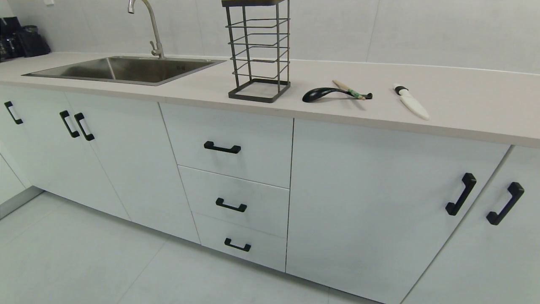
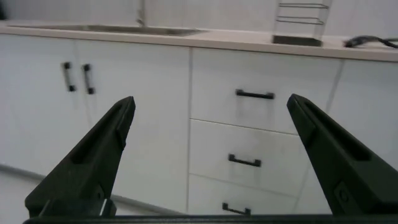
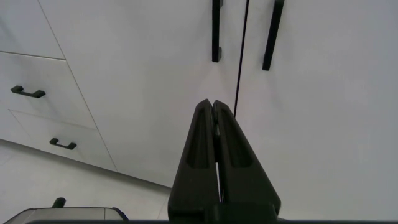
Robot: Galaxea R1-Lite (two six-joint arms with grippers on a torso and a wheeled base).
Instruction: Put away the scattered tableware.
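Note:
On the counter [image 1: 464, 101] lie a black ladle [image 1: 327, 93], a wooden utensil with a green band [image 1: 348, 89] resting across its handle, and a white knife with a black collar [image 1: 411, 101]. A black wire rack [image 1: 259, 50] stands upright left of them, also seen as the wire rack [image 2: 300, 25] from the left wrist, with the ladle [image 2: 372, 42] beside it. My left gripper [image 2: 211, 109] is open, in front of the drawers, holding nothing. My right gripper [image 3: 214, 112] is shut and empty, facing the cabinet doors.
A steel sink [image 1: 126, 68] with a tall faucet [image 1: 147, 21] is set into the counter at the left. Below are a stack of three drawers [image 1: 230, 185] and cabinet doors with black handles [image 1: 460, 193]. Dark bags [image 1: 23, 40] sit at the far left.

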